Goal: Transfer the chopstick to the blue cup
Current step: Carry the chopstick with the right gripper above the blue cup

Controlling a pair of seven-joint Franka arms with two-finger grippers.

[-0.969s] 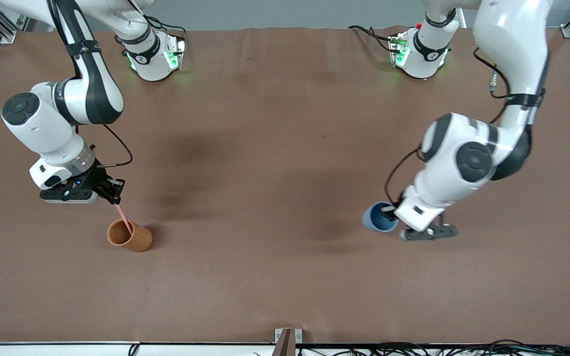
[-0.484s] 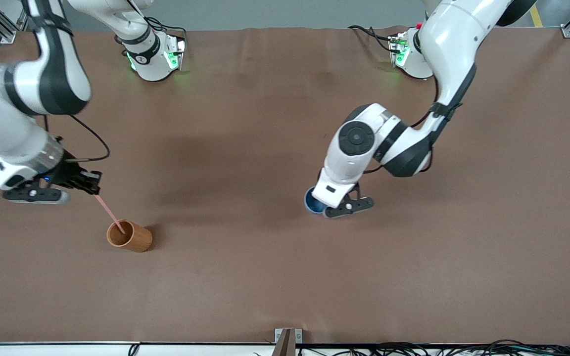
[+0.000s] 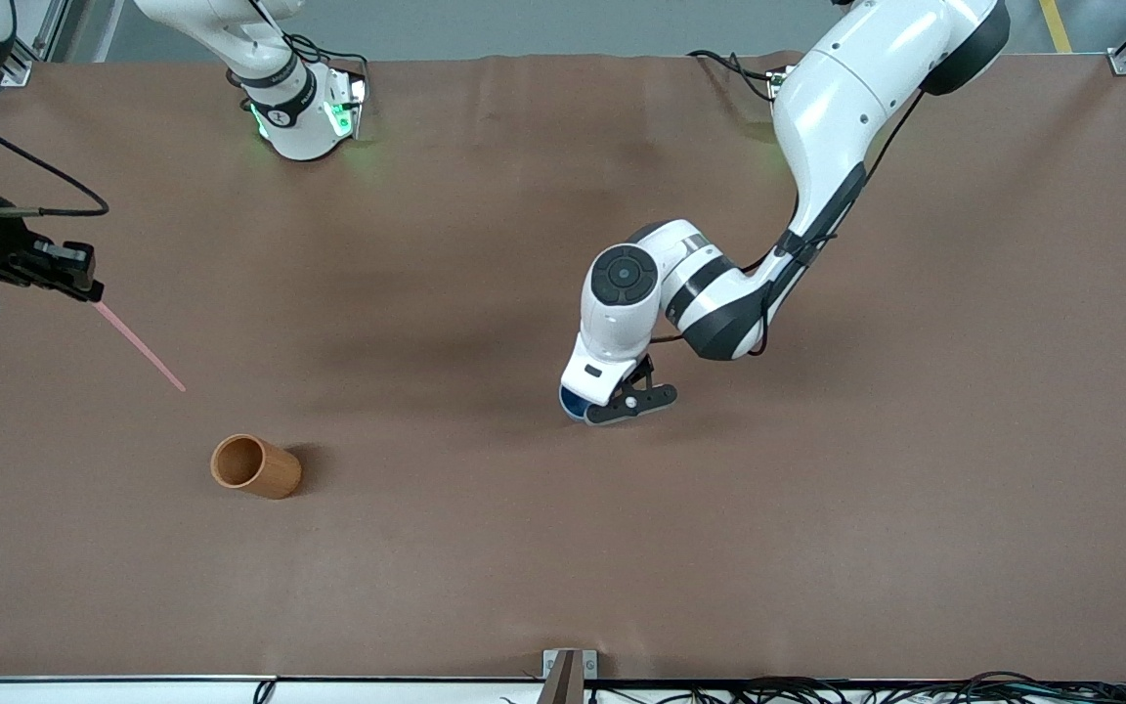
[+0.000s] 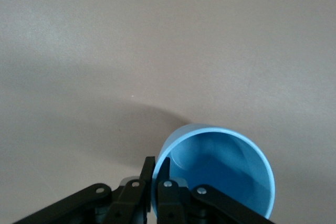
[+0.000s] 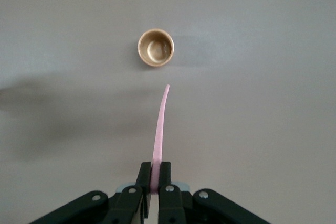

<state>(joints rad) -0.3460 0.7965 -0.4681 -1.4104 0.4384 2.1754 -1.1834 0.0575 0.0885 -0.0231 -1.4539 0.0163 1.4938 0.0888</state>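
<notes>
**Chopstick and blue cup both held in the air**

The right gripper [image 5: 155,178] is pinching the chopstick [image 5: 160,129] between its fingers; the stick is hanging over the table [image 3: 485,548], clear of the orange cup [image 3: 255,466]. The left gripper [image 4: 156,174] is clamping the blue cup [image 4: 220,174] by its rim, over mid-table.

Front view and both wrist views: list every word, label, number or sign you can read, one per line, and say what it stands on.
No readable text anywhere.
Right arm's base: a small dark round mark on its collar, too small to read.
Blue cup, orange-brown cup, chopstick: plain, no print.
</notes>
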